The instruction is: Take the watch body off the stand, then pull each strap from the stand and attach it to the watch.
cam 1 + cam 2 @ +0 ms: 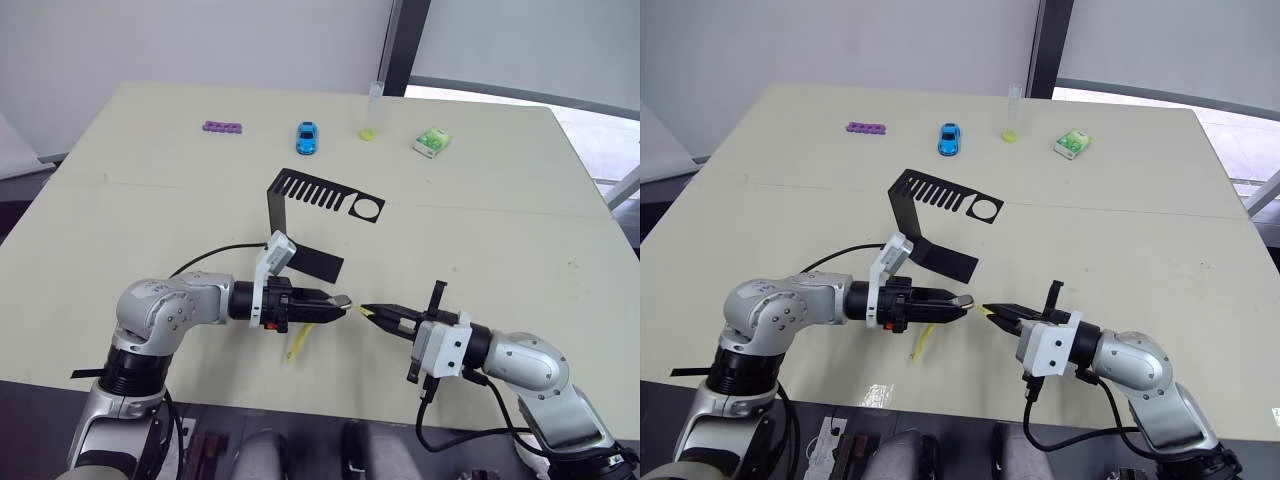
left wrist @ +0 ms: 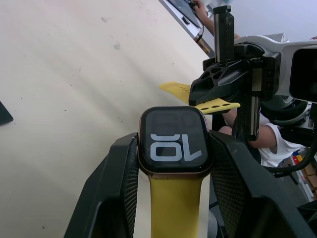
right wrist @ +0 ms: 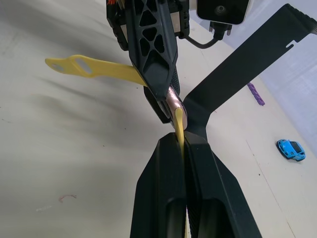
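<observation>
While left claw (image 1: 338, 301) clamps watch (image 2: 174, 141) sides | right claw (image 1: 372, 312) pinches loose strap (image 2: 198, 98) | strap floppy: grip near its end.

Stand (image 1: 300, 215) behind watch (image 2: 174, 148), on table (image 1: 480, 230)

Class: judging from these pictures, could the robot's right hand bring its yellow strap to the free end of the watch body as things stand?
Probably yes. The right hand, shut on the second strap, faces the watch body in the left hand, with open air between them.
</observation>
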